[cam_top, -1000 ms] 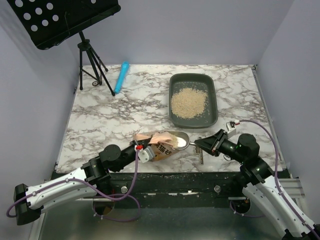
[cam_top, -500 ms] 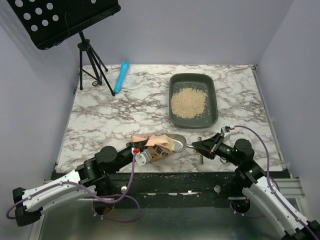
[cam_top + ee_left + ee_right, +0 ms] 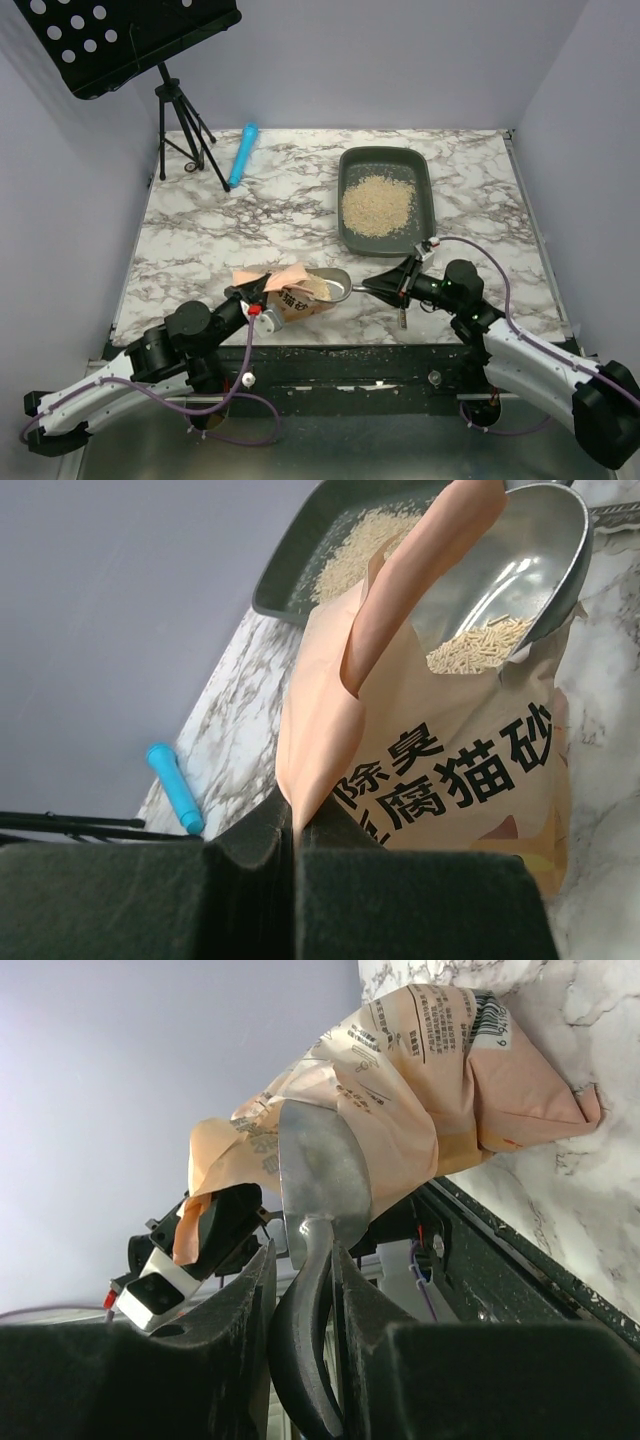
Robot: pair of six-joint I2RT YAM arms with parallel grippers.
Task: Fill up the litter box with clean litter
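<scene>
left gripper [image 3: 295, 832] pinching bag [image 3: 440, 770] lip, right gripper [image 3: 305, 1260] clamped on scoop [image 3: 320, 1175] handle. litter box [image 3: 346, 172] upper right of centre, litter [image 3: 377, 204] piled inside. Risk: tilted bag could slip, spilling litter on table [image 3: 200, 230].

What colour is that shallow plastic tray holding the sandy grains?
The shallow rectangular plastic tray is dark grey-green, seen best in the top external view.

Top external: high behind bases, down over whole table [image 3: 230, 230]. Left wrist: close, low, toward litter box [image 3: 290, 575]. Right wrist: opposing. Shared: bag [image 3: 450, 760], scoop [image 3: 320, 1180].
</scene>
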